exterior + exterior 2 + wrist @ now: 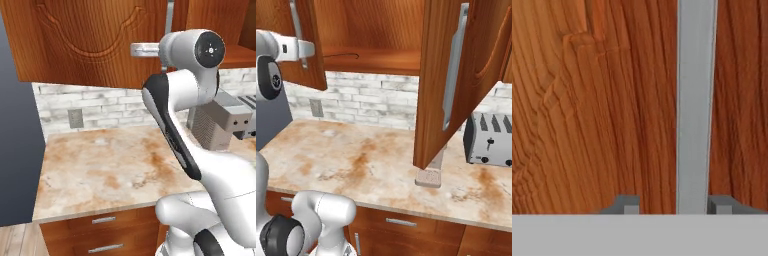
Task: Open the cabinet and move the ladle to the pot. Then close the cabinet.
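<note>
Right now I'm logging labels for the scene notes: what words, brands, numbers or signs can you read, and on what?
None: no readable text anywhere.
The cabinet doors carry carved arches only.
The toaster has knobs but no visible lettering.
The wall outlet is unmarked.

We see a home kitchen. Ahead of the jaws hangs the cabinet [466, 75], reddish-brown wood with carved arch panels and a long silver bar handle [694, 105] between the finger tips. Below them spreads a mottled stone counter [110, 170] backed by white brick tile [371, 100], over drawers [105, 235]. A silver toaster [490, 140] stands off to their right.
</note>
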Tool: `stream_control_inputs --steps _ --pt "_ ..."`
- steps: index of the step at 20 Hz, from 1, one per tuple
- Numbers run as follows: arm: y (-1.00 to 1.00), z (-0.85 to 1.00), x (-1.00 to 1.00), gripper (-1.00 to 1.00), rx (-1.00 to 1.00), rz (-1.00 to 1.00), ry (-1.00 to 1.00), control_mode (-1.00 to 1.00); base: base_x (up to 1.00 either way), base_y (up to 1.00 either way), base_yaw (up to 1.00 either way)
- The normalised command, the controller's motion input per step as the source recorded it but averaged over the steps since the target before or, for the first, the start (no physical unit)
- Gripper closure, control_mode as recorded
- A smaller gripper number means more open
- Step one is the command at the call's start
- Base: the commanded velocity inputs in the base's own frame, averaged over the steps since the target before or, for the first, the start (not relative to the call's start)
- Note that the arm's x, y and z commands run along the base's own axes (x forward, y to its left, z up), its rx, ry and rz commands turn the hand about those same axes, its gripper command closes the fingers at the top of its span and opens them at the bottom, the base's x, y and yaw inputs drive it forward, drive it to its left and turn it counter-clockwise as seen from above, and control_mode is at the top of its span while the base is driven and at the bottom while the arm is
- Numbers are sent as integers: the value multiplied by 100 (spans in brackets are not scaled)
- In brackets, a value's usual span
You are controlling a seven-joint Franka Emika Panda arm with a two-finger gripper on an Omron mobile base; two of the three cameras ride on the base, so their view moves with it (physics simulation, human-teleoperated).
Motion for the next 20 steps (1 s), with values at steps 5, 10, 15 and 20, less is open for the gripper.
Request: stream_control_inputs --steps 5,10,15,20 --pt "94 13 -100 100 0 0 -6 -100 0 0 0" --pt "97 10 -100 100 0 0 -1 -100 0 0 0" --pt "94 3 -99 -100 0 0 0 -100 0 0 0" --pt "41 0 -76 -100 0 0 0 -100 0 0 0"
